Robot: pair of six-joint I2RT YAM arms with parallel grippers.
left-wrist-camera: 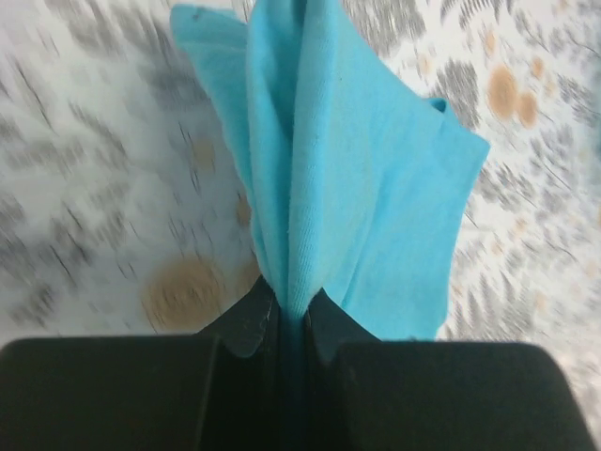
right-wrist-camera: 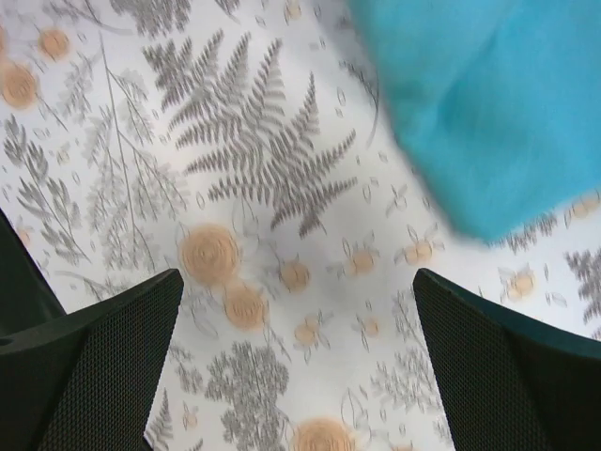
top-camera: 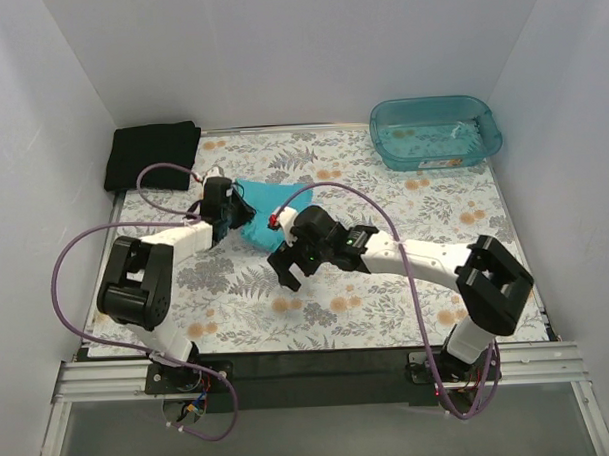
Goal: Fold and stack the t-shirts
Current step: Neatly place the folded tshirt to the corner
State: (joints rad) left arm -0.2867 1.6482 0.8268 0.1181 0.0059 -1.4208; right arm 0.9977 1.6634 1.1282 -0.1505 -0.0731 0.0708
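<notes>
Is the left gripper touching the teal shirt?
Touching. The left wrist view shows the left gripper shut on a fold of the teal shirt.

The turquoise t-shirt [left-wrist-camera: 357, 188] is showing soft, matt knit cloth with a fine rib, and the black t-shirt [top-camera: 152, 153] at the far left is looking equally dull. The tub [top-camera: 432, 155] at the far right is gleaming as glossy translucent plastic, while the printed table cover [top-camera: 387, 305] is lying smooth and matt. The right gripper [right-wrist-camera: 299, 277] is showing matt black fingers [right-wrist-camera: 103, 366] with a fine mesh grain.
</notes>
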